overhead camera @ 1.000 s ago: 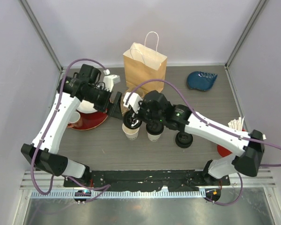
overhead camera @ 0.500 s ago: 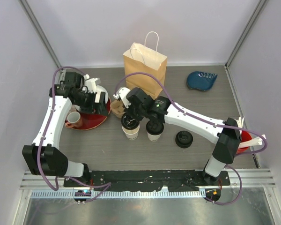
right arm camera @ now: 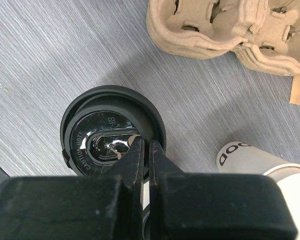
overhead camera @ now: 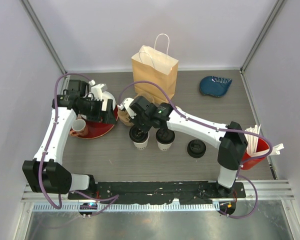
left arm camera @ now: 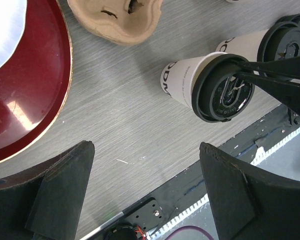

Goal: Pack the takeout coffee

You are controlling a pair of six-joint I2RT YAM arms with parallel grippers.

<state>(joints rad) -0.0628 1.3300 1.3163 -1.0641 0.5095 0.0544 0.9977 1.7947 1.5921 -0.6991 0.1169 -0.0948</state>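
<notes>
Right tool [right arm camera: 145, 145] over cup lid [right arm camera: 107, 131].
We see it pressed together at lid rim; left tool [left arm camera: 146, 147] spread, apart.

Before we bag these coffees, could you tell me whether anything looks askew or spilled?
No spill shows. The lid under the shut right gripper looks slightly off-centre on its cup, possibly not fully seated.

I'm working in a robot test cell, a lab setup rather than a café. Plain pale wall panels [overhead camera: 20, 75] in metal framing [overhead camera: 44, 37] box in a grey wood-grain tabletop [overhead camera: 115, 157]. The left arm [overhead camera: 57, 132] and right arm [overhead camera: 200, 129] are bolted to a black mounting plate [overhead camera: 155, 187], with purple cables [overhead camera: 152, 86] trailing.
</notes>
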